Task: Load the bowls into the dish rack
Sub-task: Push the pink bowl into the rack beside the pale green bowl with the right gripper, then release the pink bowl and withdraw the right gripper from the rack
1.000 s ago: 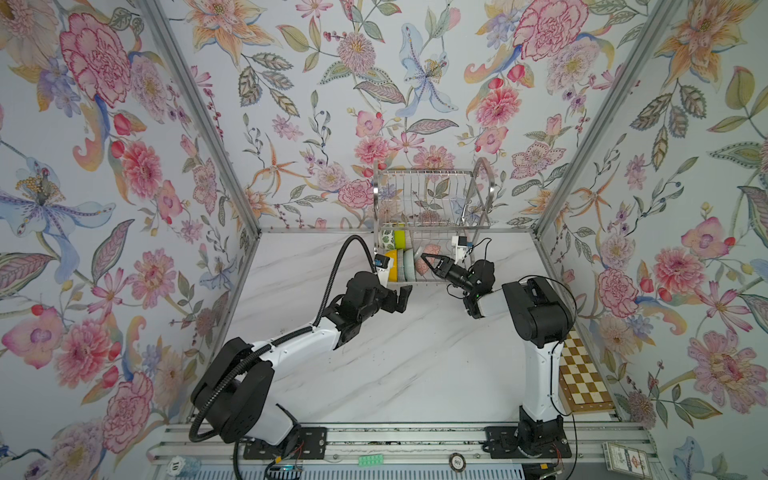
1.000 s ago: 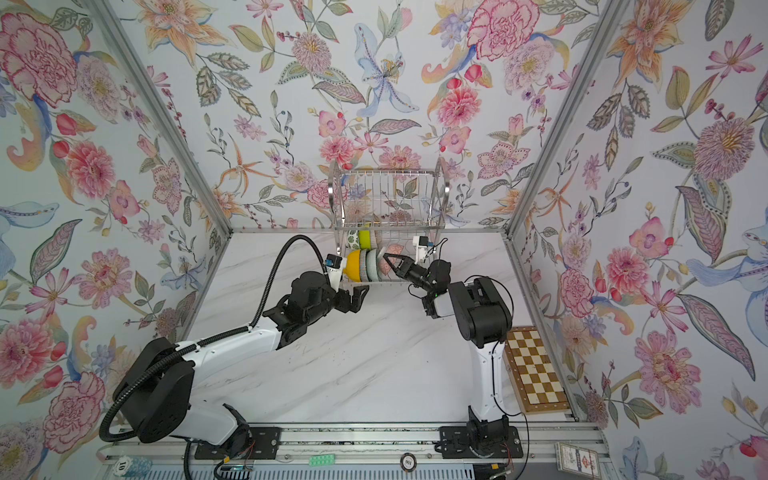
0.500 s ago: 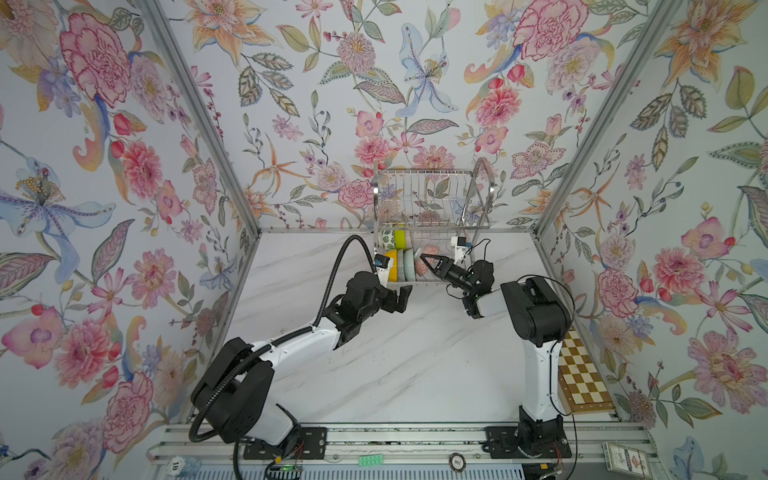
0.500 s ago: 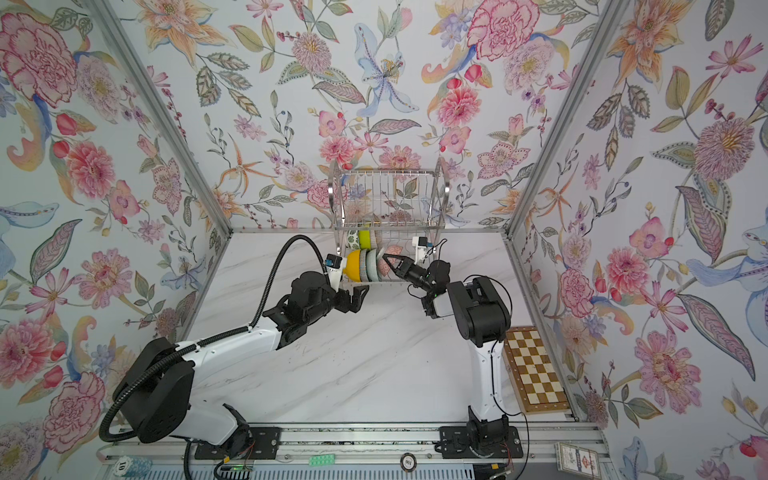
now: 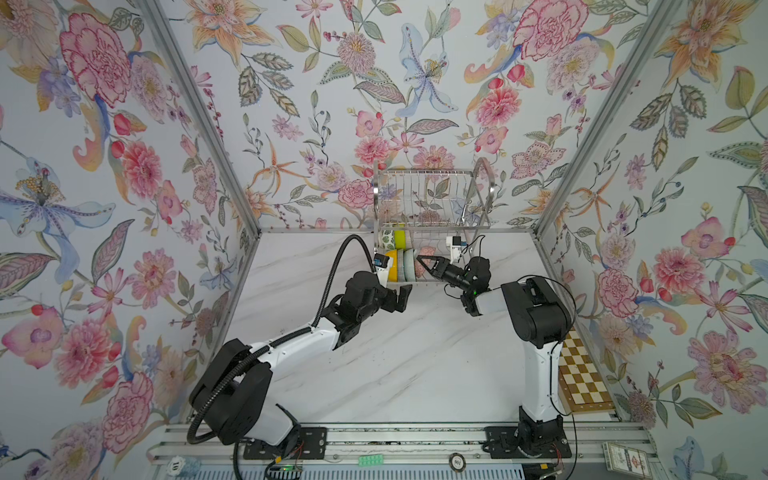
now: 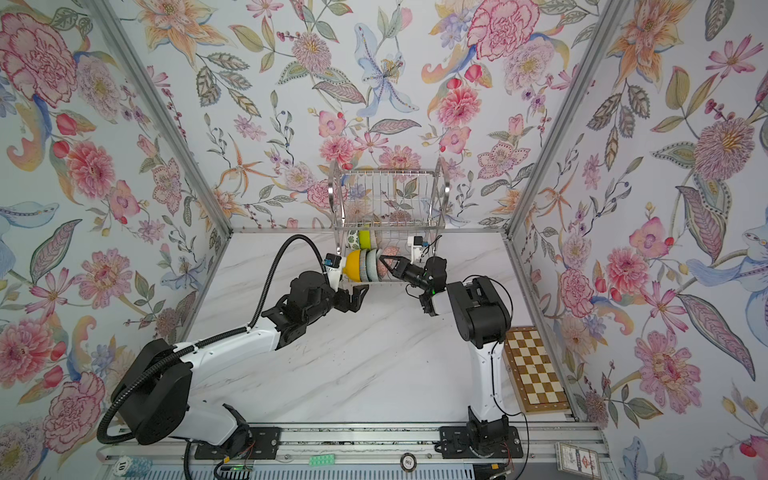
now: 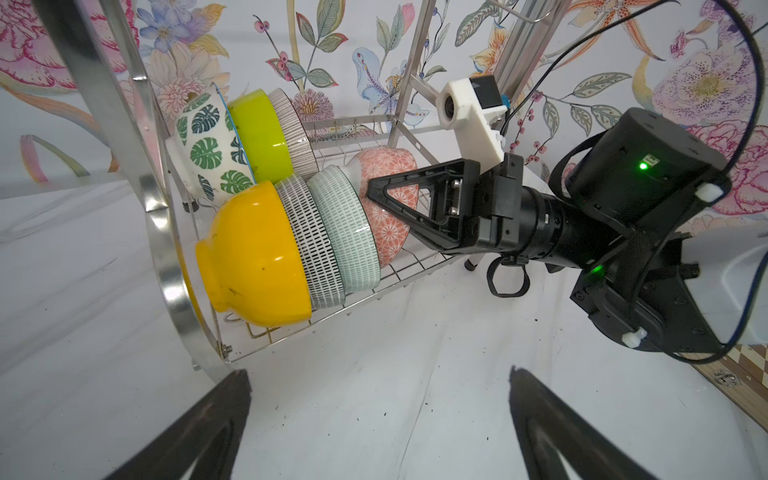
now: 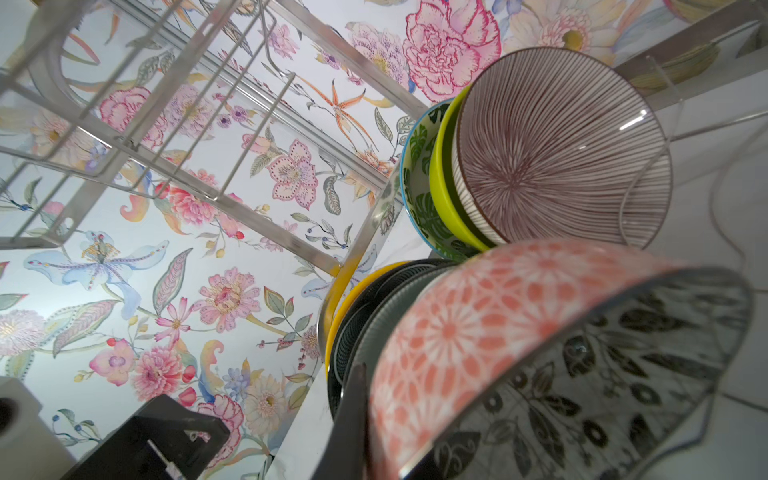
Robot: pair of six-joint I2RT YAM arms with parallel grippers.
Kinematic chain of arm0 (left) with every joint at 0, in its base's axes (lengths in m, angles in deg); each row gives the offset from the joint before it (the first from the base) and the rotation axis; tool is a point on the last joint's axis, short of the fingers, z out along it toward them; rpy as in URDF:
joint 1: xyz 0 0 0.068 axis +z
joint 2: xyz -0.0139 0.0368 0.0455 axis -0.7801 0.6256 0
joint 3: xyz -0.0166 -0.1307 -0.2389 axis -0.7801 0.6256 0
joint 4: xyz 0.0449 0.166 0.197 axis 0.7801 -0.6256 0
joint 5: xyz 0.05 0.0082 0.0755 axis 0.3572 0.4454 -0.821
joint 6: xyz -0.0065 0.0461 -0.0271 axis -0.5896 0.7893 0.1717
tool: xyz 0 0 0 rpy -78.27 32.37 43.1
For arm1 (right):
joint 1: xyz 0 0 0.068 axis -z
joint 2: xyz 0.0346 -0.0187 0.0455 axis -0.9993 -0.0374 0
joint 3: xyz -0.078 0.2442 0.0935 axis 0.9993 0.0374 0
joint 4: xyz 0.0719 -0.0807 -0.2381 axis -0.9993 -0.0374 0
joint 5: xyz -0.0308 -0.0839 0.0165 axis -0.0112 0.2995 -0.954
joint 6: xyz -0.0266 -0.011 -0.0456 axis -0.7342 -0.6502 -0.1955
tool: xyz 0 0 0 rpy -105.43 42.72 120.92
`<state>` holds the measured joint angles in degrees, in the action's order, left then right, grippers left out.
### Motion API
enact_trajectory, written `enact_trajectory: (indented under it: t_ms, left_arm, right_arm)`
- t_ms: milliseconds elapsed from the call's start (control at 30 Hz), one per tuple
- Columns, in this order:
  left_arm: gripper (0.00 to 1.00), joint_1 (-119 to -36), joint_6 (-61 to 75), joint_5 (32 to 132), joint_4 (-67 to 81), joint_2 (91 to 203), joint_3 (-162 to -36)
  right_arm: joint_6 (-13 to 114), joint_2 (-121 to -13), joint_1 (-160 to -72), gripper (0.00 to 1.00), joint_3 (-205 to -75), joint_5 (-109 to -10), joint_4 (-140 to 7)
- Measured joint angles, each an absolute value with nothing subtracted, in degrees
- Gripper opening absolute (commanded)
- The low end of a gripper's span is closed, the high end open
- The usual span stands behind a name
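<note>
I have the left arm (image 5: 291, 345) stretched low toward the far middle, the left tool (image 5: 401, 300) spread wide with nothing between its fingers. The right arm (image 5: 538, 365) rises from its base and folds inward; the right tool (image 5: 420, 260) is pinched on the rim of the coral-patterned bowl (image 7: 384, 164).

Top views look down; wrist cameras closely share the dish rack (image 7: 166, 249).
</note>
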<state>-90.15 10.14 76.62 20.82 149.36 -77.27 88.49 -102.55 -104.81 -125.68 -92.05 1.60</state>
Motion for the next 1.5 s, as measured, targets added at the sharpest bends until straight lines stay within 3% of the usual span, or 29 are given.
enact_trajectory:
  t_ms: [167, 767, 1500]
  left_arm:
    - [0.99, -90.17, 10.14, 76.64, 20.82, 149.20, -77.27]
    - [0.99, -90.15, 10.14, 76.60, 20.82, 148.92, -77.27]
    - [0.99, -90.15, 10.14, 76.60, 20.80, 148.92, -77.27]
  right_arm:
    - [83.29, -100.34, -105.68, 0.04, -126.10, -91.55, -6.31]
    - [79.95, -99.58, -105.61, 0.22, -127.06, -90.37, -11.32]
    - [79.69, -99.36, -105.40, 0.35, -125.75, -87.35, -9.61]
